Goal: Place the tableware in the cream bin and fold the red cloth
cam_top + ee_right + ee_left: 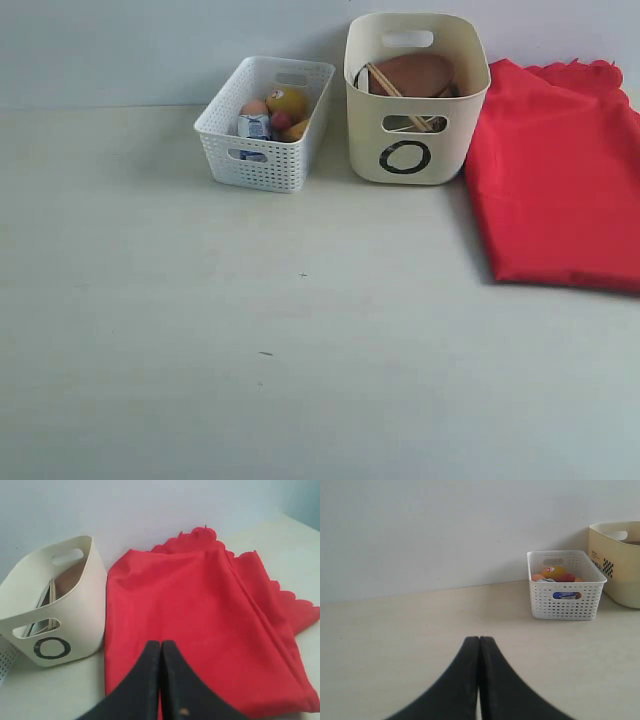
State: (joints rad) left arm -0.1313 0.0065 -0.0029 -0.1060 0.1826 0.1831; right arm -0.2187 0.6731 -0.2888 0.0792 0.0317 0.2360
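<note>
Pale bench (300, 350) and a plain white wall fill the room. Both pincers are closed tight and hold nothing. The left pincer (479, 641) hangs low over bare bench, well apart from the basket (565, 602). The right pincer (160, 645) points at the cloth (200, 615), close to its near edge.

From the outside camera, the red cloth lies folded flat between 2 and 3 o'clock, just beside the bin (455, 140) at 1 o'clock. A brown plate (415, 75) and chopsticks (385, 82) stand inside the bin. The white basket sits at 11 o'clock, near the bin, with an egg (255, 107), a lemon (287, 101) and a milk carton (254, 126) in it.
</note>
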